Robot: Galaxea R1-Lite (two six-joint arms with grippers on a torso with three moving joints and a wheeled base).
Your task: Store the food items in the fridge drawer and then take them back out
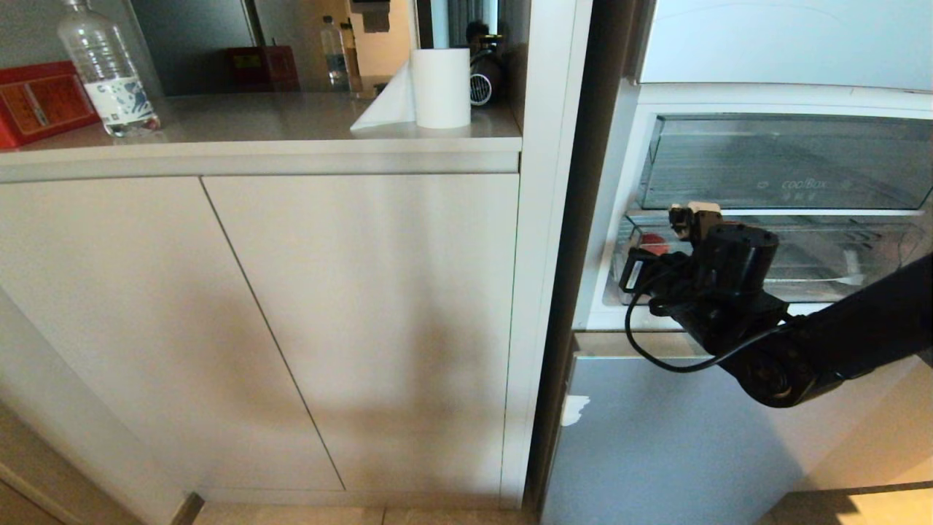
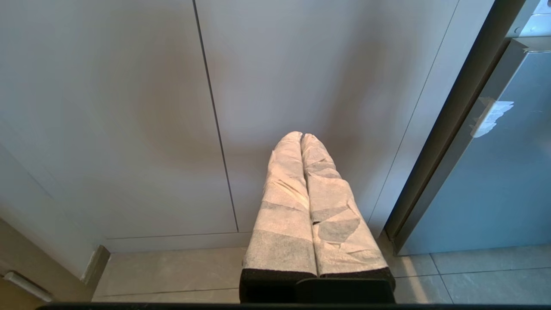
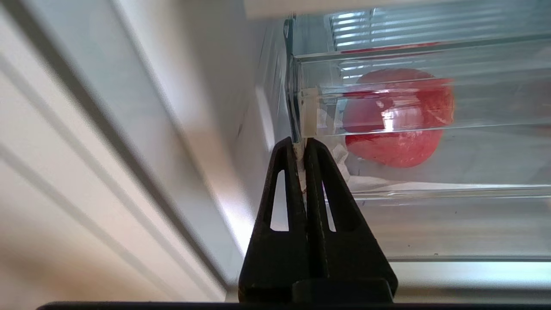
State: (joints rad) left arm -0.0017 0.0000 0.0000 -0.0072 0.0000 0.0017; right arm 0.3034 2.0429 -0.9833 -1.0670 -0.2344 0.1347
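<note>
One red food item (image 3: pixel 396 118) already lies inside the fridge drawer (image 3: pixel 413 88); a second I cannot see. My right gripper (image 3: pixel 304 146) is pinched tight on the drawer's front corner, my left gripper (image 2: pixel 301 140) closed and empty by the cabinet (image 2: pixel 107 107).

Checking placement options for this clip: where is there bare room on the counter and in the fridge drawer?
On the counter, the stretch between water bottle and paper towel roll is bare. The fridge drawer looks free right of the red fruit; its left end is crowded by fruit and right gripper.

Fridge drawer (image 3: pixel 430 116) — clear, ribbed floor — carries one red fruit (image 3: pixel 396 118); worktop (image 1: pixel 255 124) carries bottle (image 1: pixel 106 69), paper roll (image 1: pixel 439 87).
</note>
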